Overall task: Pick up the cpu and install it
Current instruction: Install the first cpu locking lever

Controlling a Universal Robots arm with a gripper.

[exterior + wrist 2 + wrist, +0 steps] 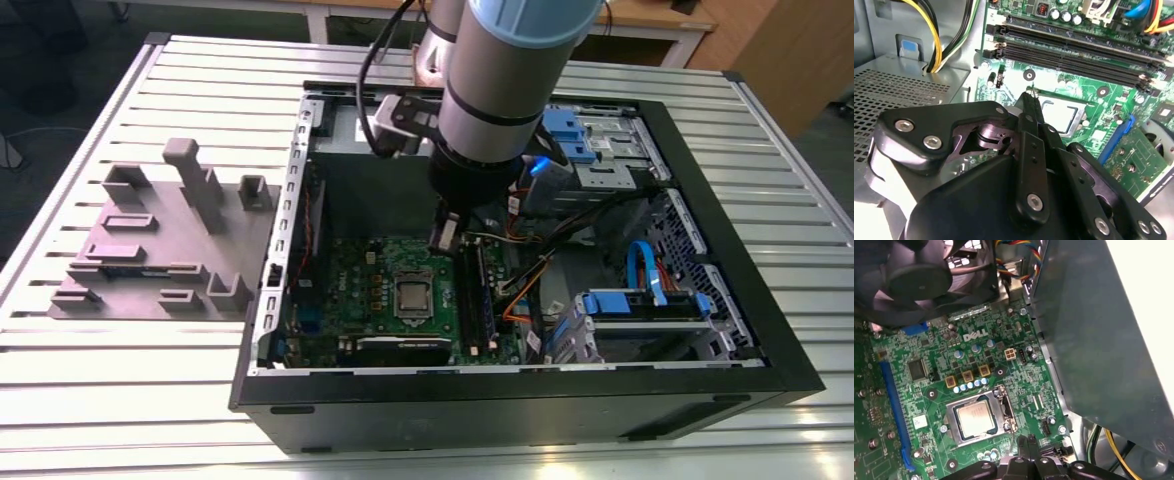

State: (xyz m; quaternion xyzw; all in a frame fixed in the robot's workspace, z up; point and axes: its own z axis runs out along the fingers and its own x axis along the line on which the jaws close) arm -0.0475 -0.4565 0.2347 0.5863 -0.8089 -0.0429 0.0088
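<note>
Table: a slatted metal table (107,400) carries everything, with a grey fixture block (160,250) well apart from the work, on the exterior view's left.

Computer case: the black computer case (534,400) lies open on its side, cables and blue drive brackets crowding the exterior view's right half.

Arm: the robot arm (501,80) reaches down into the case from above, ending just over the board.

Board: the green motherboard (929,390) lies flat on the case floor, with a dark fan (919,275) near one end.

Gripper: the gripper (1033,107) hangs just above the board beside the socket; its two thin fingers look pressed together with nothing between them (the tips are small, so I would call that likely rather than certain).

Socket frame: the silver socket frame (951,427) lies down flat around the chip.

CPU: the cpu (975,418) already sits in the socket, metal top up, square to the frame.

Step in hand: by my reading the placing is done and the gripper is clear of the chip. The next move calls for a clean rise, avoiding the frame lever and nearby cables.
</note>
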